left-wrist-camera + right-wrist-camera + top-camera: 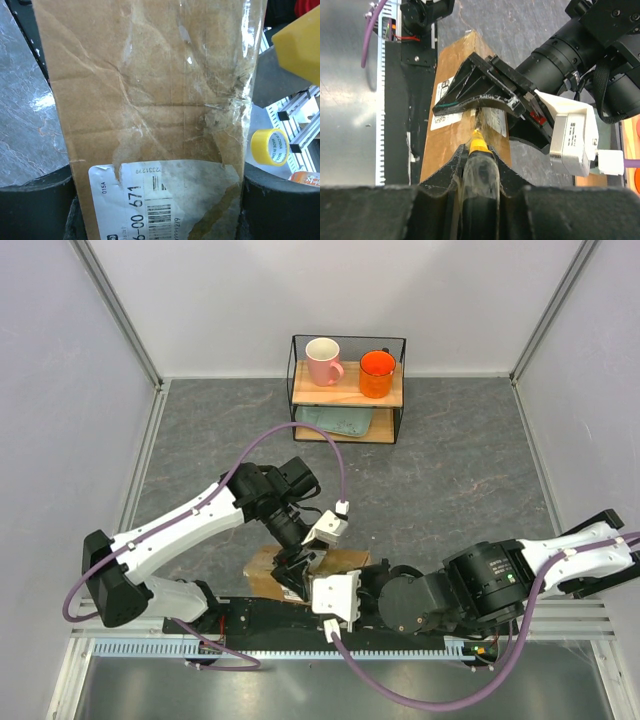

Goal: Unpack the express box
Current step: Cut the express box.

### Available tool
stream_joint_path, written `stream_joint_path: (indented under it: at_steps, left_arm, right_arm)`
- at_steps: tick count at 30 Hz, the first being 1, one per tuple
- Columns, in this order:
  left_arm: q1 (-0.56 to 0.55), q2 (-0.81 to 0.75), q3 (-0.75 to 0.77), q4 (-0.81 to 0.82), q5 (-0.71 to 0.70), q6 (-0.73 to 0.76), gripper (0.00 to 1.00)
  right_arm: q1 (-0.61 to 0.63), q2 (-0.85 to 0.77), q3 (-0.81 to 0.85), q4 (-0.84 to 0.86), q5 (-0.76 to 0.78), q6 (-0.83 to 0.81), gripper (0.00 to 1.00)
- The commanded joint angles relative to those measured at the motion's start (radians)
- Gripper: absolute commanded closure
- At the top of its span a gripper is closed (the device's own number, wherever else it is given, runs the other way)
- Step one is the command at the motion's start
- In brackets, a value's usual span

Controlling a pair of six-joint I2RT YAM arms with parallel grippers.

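Two claws meet on one parcel: the left gripper (157, 200) is clamped across the express box (150, 90); the right gripper (480, 185) is closed on a yellow utility knife (479, 160), its tip pointing at the box top; the box is held up above the table's (450, 460) near edge. It is probably light, stiff along its edges and slick under the clear tape (220, 75), so hold it by the sides; brown creased cardboard, white barcode label (200, 200).

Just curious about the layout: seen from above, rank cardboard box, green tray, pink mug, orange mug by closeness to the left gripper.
1. Cardboard box, gripped by the left gripper.
2. Green tray, lower shelf.
3. Pink mug and orange mug, top shelf: too close to call.
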Motion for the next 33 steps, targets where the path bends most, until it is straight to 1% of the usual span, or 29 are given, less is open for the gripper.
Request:
stream_joint_path:
  at_steps: [1,6,10,15,17,22,25,28,33]
  left_arm:
    - [0.007,-0.019,0.034,-0.302,0.061,0.115,0.98]
    - [0.009,-0.032,0.035,-0.302,0.056,0.112,0.98]
    - [0.009,-0.021,0.043,-0.276,0.038,0.054,0.98]
    - [0.007,-0.025,0.041,-0.243,0.033,-0.001,0.98]
    - [0.007,-0.036,0.035,-0.217,0.016,-0.023,0.98]
    - [0.007,-0.036,0.026,-0.177,-0.010,-0.081,0.98]
    - [0.007,-0.036,0.032,-0.176,0.002,-0.093,0.98]
    - [0.007,-0.036,0.038,-0.176,0.007,-0.101,0.98]
    - [0.009,-0.041,0.052,-0.182,0.008,-0.112,0.98]
  right_arm:
    - [0.042,-0.008,0.059,-0.422,0.109,0.071,1.00]
    - [0.060,0.004,0.077,-0.455,0.146,0.084,1.00]
    - [0.072,0.014,0.111,-0.436,0.163,0.082,1.00]
    - [0.074,-0.023,0.073,-0.289,0.172,0.038,1.00]
    - [0.074,-0.054,0.049,-0.197,0.163,0.022,1.00]
    - [0.074,-0.114,-0.050,0.016,0.097,-0.005,1.00]
    - [0.073,-0.146,-0.090,0.085,0.074,-0.008,1.00]
    - [0.074,-0.170,-0.123,0.127,0.059,-0.010,1.00]
    - [0.073,-0.143,-0.130,0.064,0.091,0.025,1.00]
